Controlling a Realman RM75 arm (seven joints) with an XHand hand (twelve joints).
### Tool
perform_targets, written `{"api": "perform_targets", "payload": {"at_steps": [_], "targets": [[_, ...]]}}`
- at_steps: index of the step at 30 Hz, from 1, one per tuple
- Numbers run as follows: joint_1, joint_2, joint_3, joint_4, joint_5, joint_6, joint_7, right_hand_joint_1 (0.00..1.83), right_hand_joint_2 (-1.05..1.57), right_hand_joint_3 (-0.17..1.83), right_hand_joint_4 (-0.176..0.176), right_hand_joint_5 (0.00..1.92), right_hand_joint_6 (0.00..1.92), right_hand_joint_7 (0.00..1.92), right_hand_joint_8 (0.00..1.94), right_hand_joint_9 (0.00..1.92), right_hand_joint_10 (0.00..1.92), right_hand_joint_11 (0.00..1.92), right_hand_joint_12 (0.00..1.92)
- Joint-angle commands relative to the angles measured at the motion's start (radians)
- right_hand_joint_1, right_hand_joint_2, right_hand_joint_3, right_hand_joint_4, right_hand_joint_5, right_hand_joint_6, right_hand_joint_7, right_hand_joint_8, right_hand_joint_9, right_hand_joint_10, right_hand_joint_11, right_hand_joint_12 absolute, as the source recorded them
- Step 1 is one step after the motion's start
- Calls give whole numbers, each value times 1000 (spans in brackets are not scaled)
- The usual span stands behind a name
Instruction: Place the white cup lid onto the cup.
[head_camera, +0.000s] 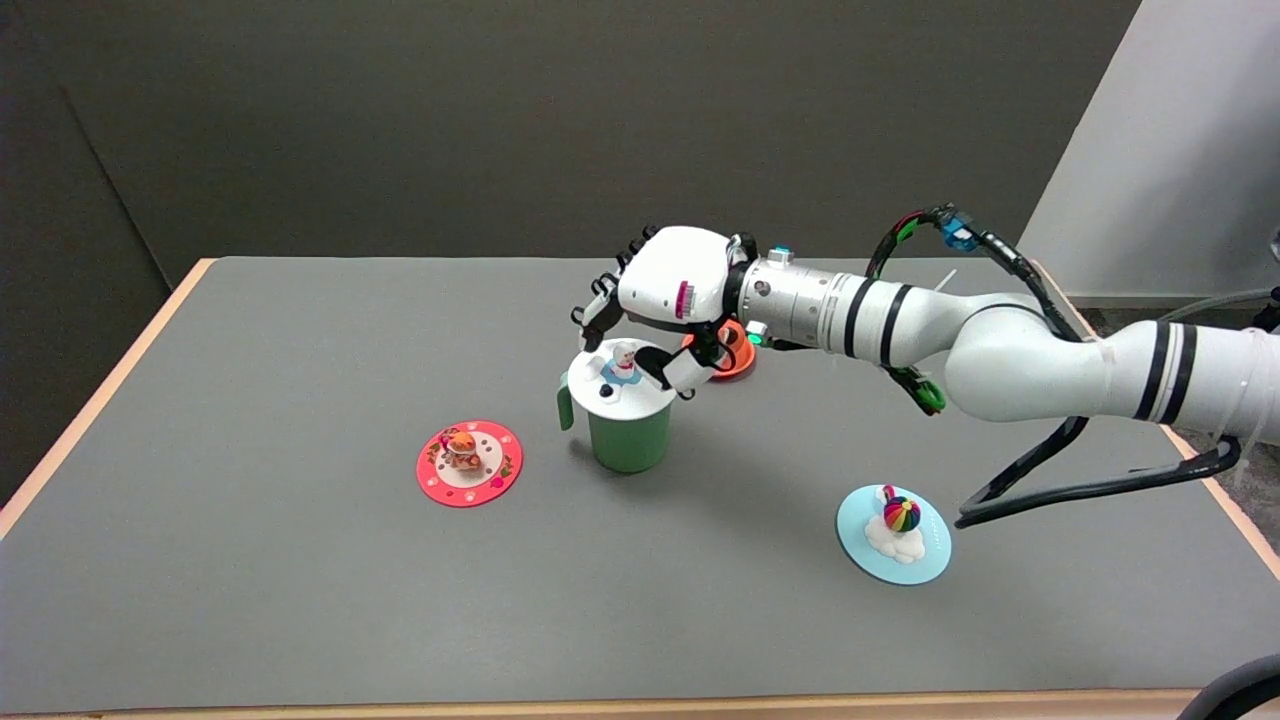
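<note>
The green cup (629, 437) with a handle on its left stands mid-table. The white cup lid (622, 392), topped by a small figure, lies flat on the cup's rim. My right hand (668, 290) hovers over it, reaching in from the right. Its fingers (596, 318) come down at the lid's far left edge and the thumb (688, 373) presses on the near right edge, so the hand grips the lid across its width. The far right part of the lid is hidden by the hand.
A red lid with an orange figure (469, 463) lies left of the cup. A light blue lid with a striped ball (893, 533) lies at the front right. An orange lid (738, 355) is partly hidden behind the wrist. Arm cables (1090, 487) hang low on the right.
</note>
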Motion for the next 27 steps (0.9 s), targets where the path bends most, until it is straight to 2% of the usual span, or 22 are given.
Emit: {"api": "perform_targets", "payload": {"at_steps": [1, 10, 14, 16, 19, 22, 27], "targets": [[-2, 34, 139, -8, -125, -27, -6, 1054, 732, 1010, 176, 696, 228, 760, 176, 902, 270, 905, 702], [-14, 55, 250, 86, -151, -30, -7, 1074, 744, 1004, 176, 706, 229, 779, 176, 908, 267, 907, 675], [-50, 62, 277, 173, -141, 54, -7, 1070, 750, 999, 176, 703, 224, 784, 177, 919, 270, 911, 690], [-66, 67, 291, 205, -118, 94, -7, 1073, 757, 990, 176, 712, 220, 806, 180, 944, 290, 899, 778], [-100, 74, 316, 259, -40, 143, -7, 1081, 761, 977, 176, 723, 218, 830, 185, 968, 310, 873, 929], [-141, 83, 335, 316, 48, 220, -36, 1073, 763, 975, 176, 726, 216, 840, 186, 972, 308, 860, 975], [-208, 97, 352, 397, 280, 296, -182, 1052, 764, 977, 176, 724, 214, 846, 189, 966, 290, 843, 982]]}}
